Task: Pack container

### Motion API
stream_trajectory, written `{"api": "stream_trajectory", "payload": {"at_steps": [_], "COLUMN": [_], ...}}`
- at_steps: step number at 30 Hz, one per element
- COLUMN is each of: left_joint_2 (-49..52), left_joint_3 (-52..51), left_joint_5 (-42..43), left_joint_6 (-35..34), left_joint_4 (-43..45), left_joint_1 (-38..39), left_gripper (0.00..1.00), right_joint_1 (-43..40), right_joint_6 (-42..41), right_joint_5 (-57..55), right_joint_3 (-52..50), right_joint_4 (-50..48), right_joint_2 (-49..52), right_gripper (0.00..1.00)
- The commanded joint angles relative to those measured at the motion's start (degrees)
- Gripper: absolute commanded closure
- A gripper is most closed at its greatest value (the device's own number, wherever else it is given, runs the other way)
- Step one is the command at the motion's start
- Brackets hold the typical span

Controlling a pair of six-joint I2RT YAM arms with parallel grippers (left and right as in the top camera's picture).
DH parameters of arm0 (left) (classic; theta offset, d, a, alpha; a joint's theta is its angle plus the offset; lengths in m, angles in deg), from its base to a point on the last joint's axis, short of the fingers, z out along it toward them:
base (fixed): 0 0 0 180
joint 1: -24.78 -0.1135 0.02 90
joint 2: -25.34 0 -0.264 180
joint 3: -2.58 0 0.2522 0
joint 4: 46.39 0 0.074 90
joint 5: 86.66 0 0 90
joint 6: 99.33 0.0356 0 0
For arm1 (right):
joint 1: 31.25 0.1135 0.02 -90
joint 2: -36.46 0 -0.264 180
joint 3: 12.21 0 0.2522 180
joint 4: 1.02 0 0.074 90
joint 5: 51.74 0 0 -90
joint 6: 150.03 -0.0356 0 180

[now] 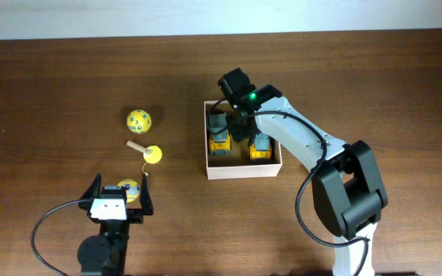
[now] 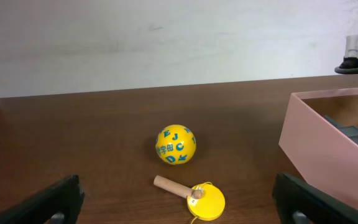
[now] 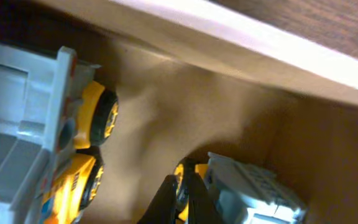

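The container (image 1: 243, 172) is a shallow white-walled box with a tan inside, right of the table's centre. Two yellow-and-grey toy trucks stand in it, one on the left (image 1: 219, 135) and one on the right (image 1: 260, 147). My right gripper (image 1: 240, 116) reaches into the box between them. In the right wrist view its fingers (image 3: 182, 198) are pressed together beside the right truck (image 3: 250, 190), with the left truck (image 3: 36, 143) at the left. My left gripper (image 1: 118, 198) is open near the front edge, with a yellow ball (image 1: 129, 188) between its fingers in the overhead view.
A yellow lettered ball (image 1: 138, 120) and a yellow disc on a wooden stick (image 1: 151, 154) lie left of the box. Both show in the left wrist view, the ball (image 2: 176, 144) behind the disc (image 2: 205, 201), with the box wall (image 2: 325, 155) at the right.
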Motion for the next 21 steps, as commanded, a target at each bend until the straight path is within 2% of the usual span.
{"api": "stream_trajectory", "payload": {"at_steps": [1,13,21], "left_joint_2": [-0.17,-0.17,-0.17], "left_joint_3": [-0.31,-0.31,-0.31], "left_joint_5": [0.46,0.46,0.46], "left_joint_6": [0.92,0.92,0.92], "left_joint_4": [-0.04,-0.04,-0.04], "left_joint_1": [-0.35,-0.35,-0.35], "left_gripper": [0.01,0.01,0.01], "right_joint_1": [-0.33,0.09,2.21], "right_joint_6": [-0.83,-0.44,-1.42], "right_joint_5": [1.73,3.91,9.53], "right_joint_3": [0.96,0.98,0.98], "right_joint_4": [-0.07,-0.22,5.75], "right_joint_2": [-1.14,-1.14,-1.14], "right_gripper": [0.96,0.96,0.96]}}
